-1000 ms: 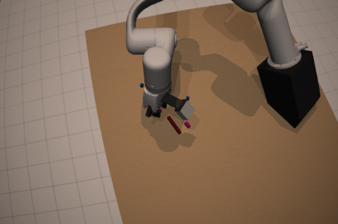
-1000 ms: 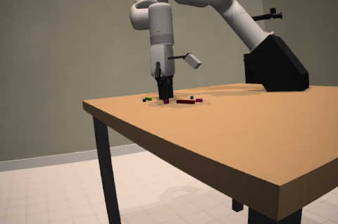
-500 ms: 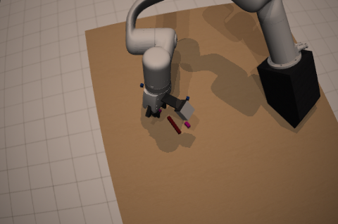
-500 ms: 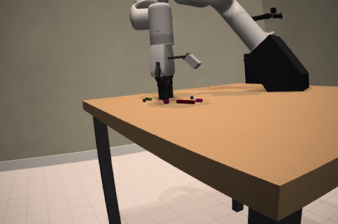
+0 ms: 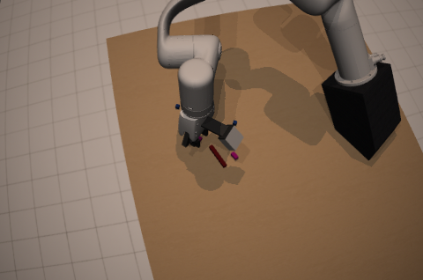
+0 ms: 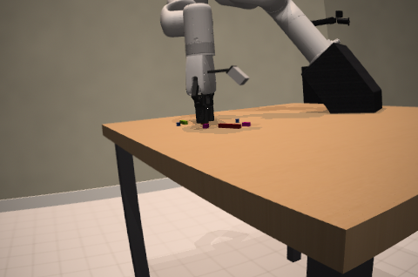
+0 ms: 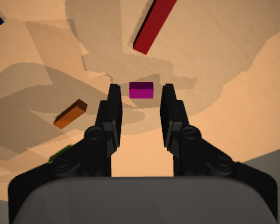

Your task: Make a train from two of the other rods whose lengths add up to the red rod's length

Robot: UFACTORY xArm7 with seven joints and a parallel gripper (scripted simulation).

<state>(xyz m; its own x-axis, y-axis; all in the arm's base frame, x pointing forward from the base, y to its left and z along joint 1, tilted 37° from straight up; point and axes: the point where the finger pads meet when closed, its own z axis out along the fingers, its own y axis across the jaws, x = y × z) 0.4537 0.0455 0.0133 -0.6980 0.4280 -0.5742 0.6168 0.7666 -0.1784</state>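
The red rod lies flat on the table, also in the wrist view and the side view. A magenta rod lies on the table just beyond my fingertips, in line with the gap between them, with space on each side. It also shows in the overhead view. My gripper is low over the table, partly open and holding nothing. A second magenta rod lies right of the red rod. An orange rod and a lime rod lie to the left of my fingers.
Two small blue rods lie behind the gripper. The lime rod sits near the gripper. The arm's black base stands at the right edge.
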